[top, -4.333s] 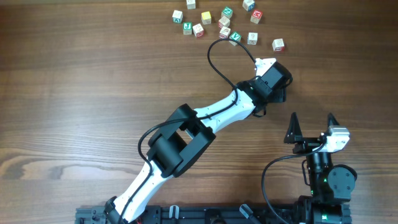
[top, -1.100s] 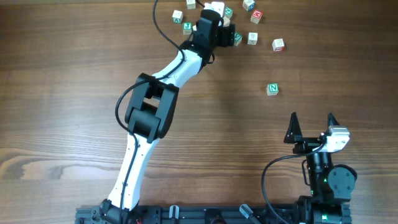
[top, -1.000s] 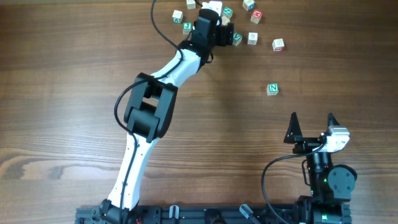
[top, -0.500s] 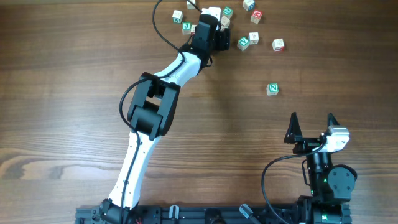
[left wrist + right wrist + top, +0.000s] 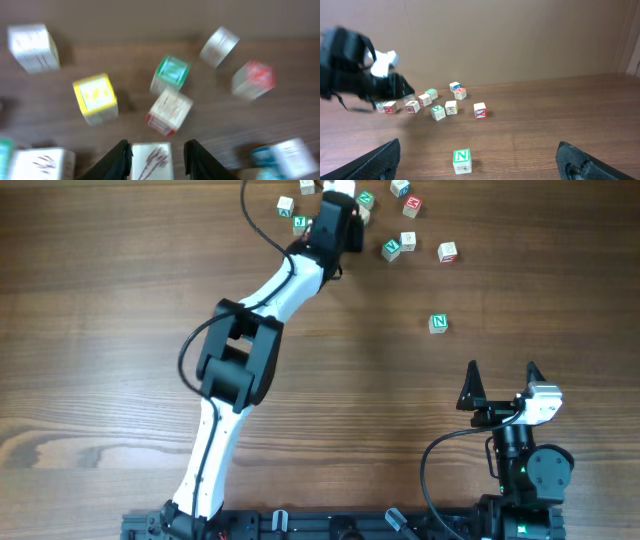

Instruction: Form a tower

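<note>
left fingers bracket pale cube; right fingers spread wide

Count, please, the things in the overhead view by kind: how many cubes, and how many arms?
Cubes: 11 in sight, counting the N cube that stands apart; the left arm may hide more.
Arms: 2, the left arm and the right arm.
Total: 13 in sight.

Left arm shows white shells over black joints, trailed by looping black cable. Right arm, all black, carries a white block and a tool with pointed black fingers.
</note>
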Robot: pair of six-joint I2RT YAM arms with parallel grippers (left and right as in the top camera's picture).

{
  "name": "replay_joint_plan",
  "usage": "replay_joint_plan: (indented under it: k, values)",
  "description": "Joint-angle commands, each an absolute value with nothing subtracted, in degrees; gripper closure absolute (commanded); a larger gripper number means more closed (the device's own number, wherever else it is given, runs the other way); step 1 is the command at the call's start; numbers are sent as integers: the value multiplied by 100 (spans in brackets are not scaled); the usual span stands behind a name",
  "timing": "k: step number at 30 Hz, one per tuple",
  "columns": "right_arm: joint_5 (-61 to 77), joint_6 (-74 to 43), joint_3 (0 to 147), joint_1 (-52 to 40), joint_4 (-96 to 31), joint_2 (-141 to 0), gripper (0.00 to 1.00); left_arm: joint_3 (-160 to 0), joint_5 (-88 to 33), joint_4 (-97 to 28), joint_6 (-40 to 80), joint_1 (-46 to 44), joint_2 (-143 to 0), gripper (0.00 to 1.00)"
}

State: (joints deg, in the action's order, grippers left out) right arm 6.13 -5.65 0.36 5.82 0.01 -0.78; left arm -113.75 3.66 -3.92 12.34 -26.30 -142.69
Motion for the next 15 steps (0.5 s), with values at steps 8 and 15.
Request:
replay_joint_plan:
  k: [8, 15]
  values:
    - [558, -462, 30, 611, 30, -43, 0, -11358, 499, -1448, 1240, -2659, -13052, 22]
    - [558, -462, 30, 611, 30, -43, 0, -11358, 458, -1120, 1243, -2738, -14099, 19]
